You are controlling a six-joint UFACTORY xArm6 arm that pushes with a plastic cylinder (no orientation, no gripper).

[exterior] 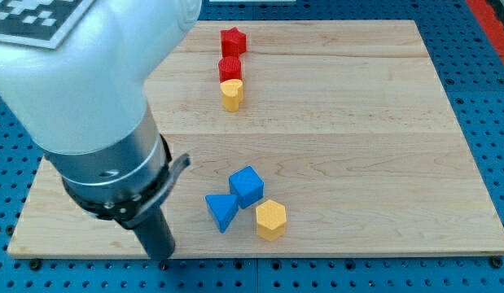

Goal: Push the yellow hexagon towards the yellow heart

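Note:
The yellow hexagon (270,219) lies near the view's bottom, just right of centre. The yellow heart (231,94) lies near the view's top, touching a red block (230,68) above it. My tip (164,259) stands at the view's bottom left, by the board's lower edge, well to the left of the hexagon and apart from every block. The big white and black arm body covers the view's upper left.
A blue cube (247,186) and a blue triangular block (221,211) sit close to the hexagon's upper left. A red star block (233,40) lies at the top above the red block. The wooden board (382,146) rests on a blue pegboard.

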